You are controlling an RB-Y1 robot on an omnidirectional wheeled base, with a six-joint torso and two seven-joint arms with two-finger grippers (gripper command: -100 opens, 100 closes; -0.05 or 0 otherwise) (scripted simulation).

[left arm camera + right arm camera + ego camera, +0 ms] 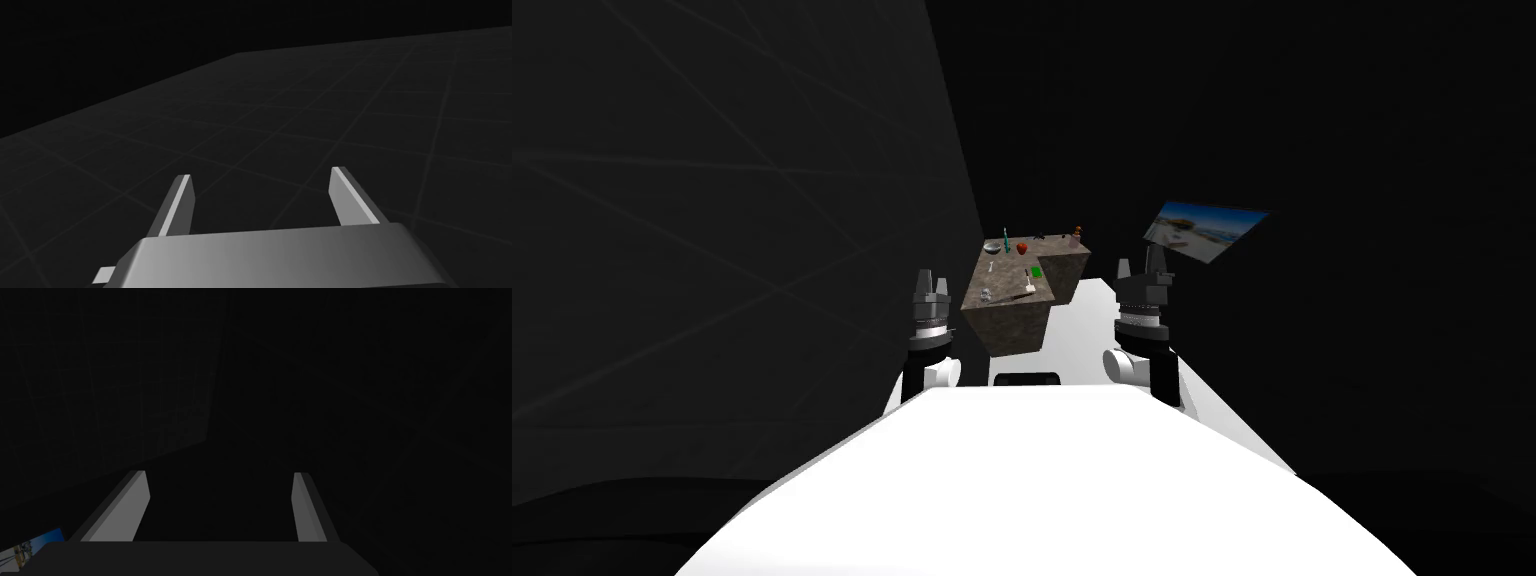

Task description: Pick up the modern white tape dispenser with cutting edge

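Both arms are up, fingers apart: left gripper [262, 174], right gripper [220, 473]. They are well short of the stone-topped counter [1012, 330], where a small white thing, possibly the tape dispenser [1028, 290], sits.

Small items [1022, 248] lie on a counter [1012, 325] ahead, beyond left tool [932, 278] and right tool [1140, 263].

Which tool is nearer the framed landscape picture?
Right. The right tool is raised close beside the picture; the left tool is raised across the stone counter from it.
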